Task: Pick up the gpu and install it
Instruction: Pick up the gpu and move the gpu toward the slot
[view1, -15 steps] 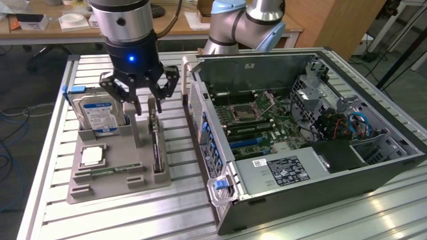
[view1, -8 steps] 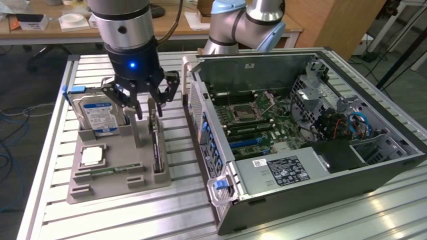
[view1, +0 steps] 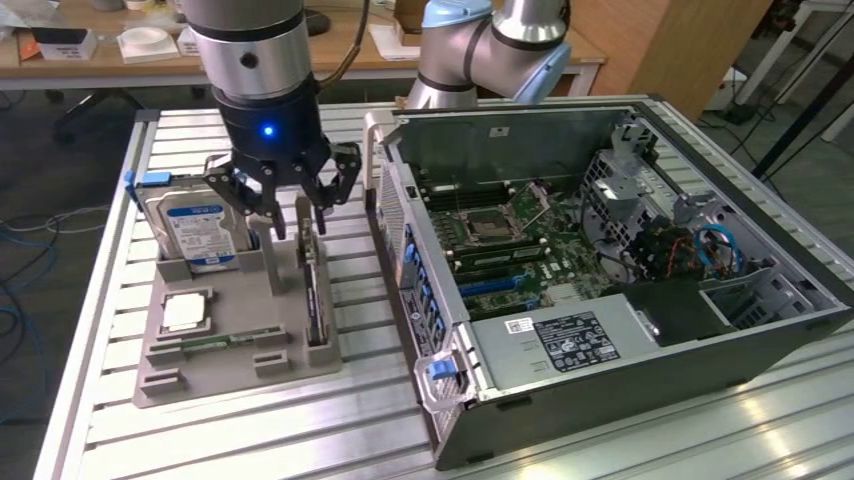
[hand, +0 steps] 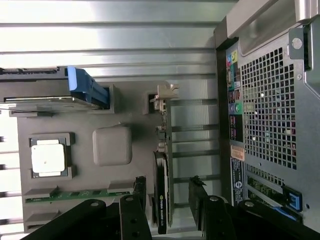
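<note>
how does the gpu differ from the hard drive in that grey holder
The gpu is a thin dark card with a silver end bracket; the hard drive is a thicker silver block with a blue-white label and a blue clip. The open gripper has a finger on either side of the gpu; the hard drive stands off to the side, outside the fingers. Both stand on edge in slots of the grey holder.
</note>
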